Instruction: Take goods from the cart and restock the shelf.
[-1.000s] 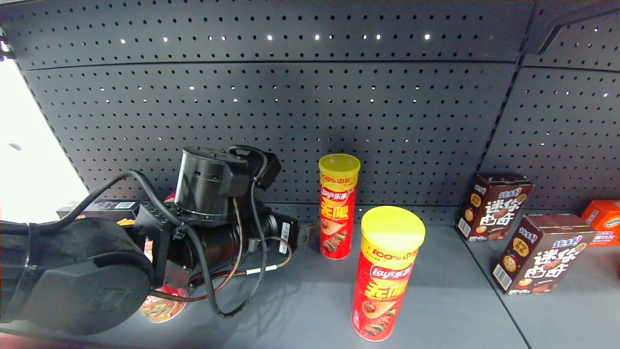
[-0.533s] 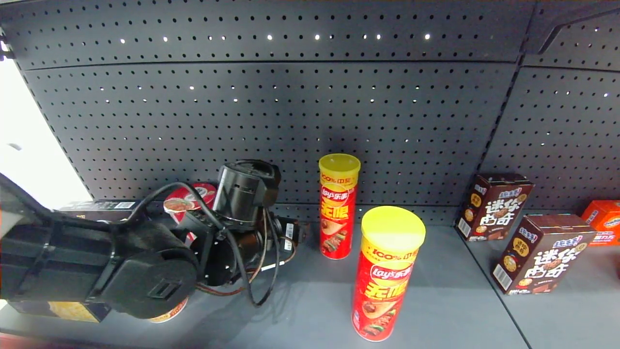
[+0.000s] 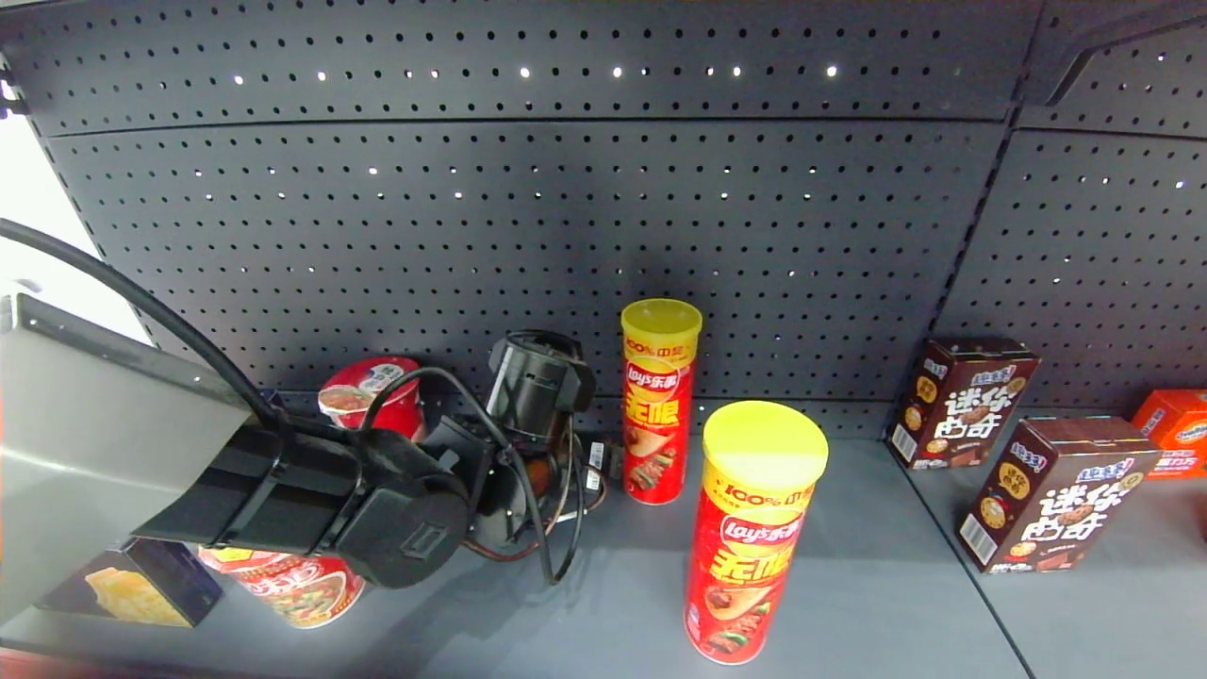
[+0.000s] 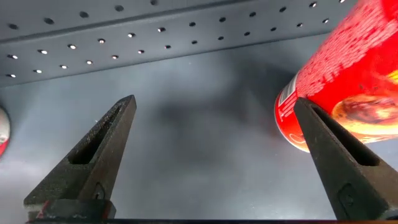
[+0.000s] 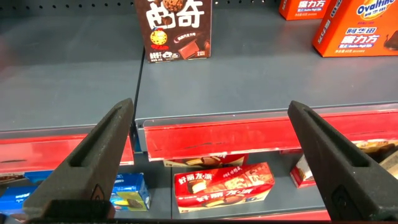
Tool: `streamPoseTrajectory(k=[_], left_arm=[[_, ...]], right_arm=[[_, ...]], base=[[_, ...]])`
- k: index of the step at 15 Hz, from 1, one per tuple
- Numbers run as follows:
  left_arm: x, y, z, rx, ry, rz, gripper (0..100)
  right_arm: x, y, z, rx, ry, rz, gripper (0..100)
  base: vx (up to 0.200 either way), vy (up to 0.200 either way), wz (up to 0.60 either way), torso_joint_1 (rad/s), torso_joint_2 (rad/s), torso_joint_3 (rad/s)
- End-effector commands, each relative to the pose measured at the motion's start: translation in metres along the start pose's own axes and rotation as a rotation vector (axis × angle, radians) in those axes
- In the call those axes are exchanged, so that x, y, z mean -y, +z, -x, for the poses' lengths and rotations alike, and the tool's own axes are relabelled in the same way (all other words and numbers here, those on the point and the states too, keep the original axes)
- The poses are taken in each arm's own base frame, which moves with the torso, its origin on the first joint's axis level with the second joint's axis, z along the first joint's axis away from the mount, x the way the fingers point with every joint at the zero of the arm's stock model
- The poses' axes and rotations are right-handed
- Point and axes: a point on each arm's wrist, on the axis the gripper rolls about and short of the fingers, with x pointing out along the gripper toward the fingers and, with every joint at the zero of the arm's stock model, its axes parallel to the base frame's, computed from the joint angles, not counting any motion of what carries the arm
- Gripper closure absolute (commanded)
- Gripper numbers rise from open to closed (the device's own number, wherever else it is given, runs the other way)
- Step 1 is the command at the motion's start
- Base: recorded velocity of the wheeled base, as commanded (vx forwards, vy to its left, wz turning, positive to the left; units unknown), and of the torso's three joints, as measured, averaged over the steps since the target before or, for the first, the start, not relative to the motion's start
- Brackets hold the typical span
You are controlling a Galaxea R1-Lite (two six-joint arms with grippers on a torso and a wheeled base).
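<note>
Shelf (image 3: 849, 585) has the rear chip can (image 3: 660, 415) upright near the pegboard (image 3: 566, 236). Left gripper (image 4: 214, 106) sits just beside it, fingers wide, empty. Looks like the approach step, I think. Next: nudge the can a little to the right. Right gripper (image 5: 211, 104) is spread wide too.

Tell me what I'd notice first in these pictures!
Two tall red cans with yellow lids stand on the grey shelf: the near can and the back can by the pegboard. The open left gripper sits beside the back can. Brown boxes stand to the right.
</note>
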Motion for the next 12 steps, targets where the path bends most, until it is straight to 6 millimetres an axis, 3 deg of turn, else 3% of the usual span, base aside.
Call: streamPoseTrajectory(k=[1, 12], left_arm=[[0.0022, -0.0041, -0.0034, -0.012, -0.001, -0.006, 0], [0.0059, -0.0037, -0.0025, -0.007, -0.013, -0.008, 0]], right_arm=[[0.0000, -0.0003, -0.0002, -0.003, 0.001, 0.000, 0], [0.0000, 0.0000, 0.0000, 0.000, 0.001, 0.001, 0]], base=[[0.000, 0.000, 0.00, 0.000, 0.00, 0.000], [0.000, 0.000, 0.00, 0.000, 0.00, 0.000]])
